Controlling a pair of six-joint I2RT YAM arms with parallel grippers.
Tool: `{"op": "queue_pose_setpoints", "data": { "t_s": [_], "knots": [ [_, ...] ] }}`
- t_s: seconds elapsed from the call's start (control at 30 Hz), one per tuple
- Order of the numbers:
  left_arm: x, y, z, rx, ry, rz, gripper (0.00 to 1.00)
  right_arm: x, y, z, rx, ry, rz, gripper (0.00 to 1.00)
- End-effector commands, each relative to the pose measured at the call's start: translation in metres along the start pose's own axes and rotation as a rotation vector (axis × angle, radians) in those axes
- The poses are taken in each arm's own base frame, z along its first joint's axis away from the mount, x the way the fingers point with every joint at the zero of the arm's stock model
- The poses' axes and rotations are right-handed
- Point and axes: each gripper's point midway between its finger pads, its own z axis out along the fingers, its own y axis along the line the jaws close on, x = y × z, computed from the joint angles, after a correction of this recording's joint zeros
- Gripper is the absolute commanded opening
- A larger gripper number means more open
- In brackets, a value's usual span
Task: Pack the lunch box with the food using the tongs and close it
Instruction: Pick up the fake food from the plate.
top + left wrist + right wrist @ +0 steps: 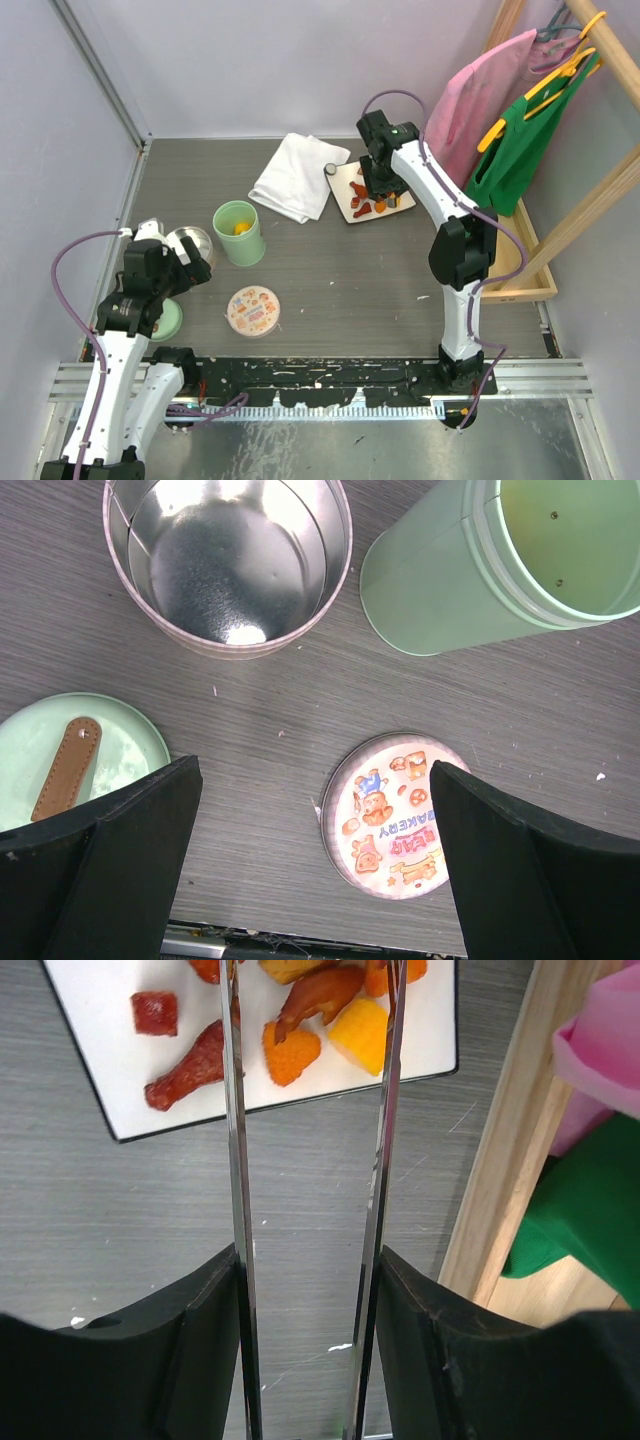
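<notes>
Right tool (308,1260) is clamped on the tongs (236,1160), 1 black finger pressed against the outside of each arm. The tongs' long axis runs straight away from the wrist, toward the plate (100,1040). Both arms cross the plate's near edge and pass over the food (292,1052). The tips run off the top of the wrist view, and the joined end is hidden behind the tool. The 2 arms are thin, flat, shiny grey strips, nearly parallel with a gap between them, and the table (120,1220) shows through that gap.

The food sits heaped on the white plate: an orange chunk, a yellow cube, a red cube, a dark red drumstick shape and a brown piece, all small. From above, the right tool (378,185) hangs right over that plate (346,190) at the far side of the table, beside a white cloth (298,175).

Left tool (315,770) hangs fully open and empty, well above the table. Ahead of it stand the mint-green lunch box (430,590) and a steel cup (228,560), both upright. A cartoon lid (395,815) lies on the table to the right. The mint lid (130,750) with its brown strap lies to the left.
</notes>
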Motion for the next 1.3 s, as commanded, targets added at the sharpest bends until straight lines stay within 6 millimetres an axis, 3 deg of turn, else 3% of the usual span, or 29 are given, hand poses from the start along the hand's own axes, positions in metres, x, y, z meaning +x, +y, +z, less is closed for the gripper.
{"op": "queue_pose_setpoints", "data": {
  "t_s": [0.0,0.77,1.27],
  "knots": [
    [-0.013,-0.007,0.0,0.029,-0.047,0.004,0.98,-0.031,-0.017,-0.013,0.048,-0.103,-0.01,0.56],
    [-0.013,-0.007,0.0,0.032,-0.054,0.005,0.98,-0.053,-0.026,0.022,0.017,-0.1,-0.1,0.56],
    [-0.013,-0.006,0.0,0.028,-0.054,0.006,0.98,-0.05,-0.024,0.048,0.013,-0.06,-0.136,0.56]
  ]
}}
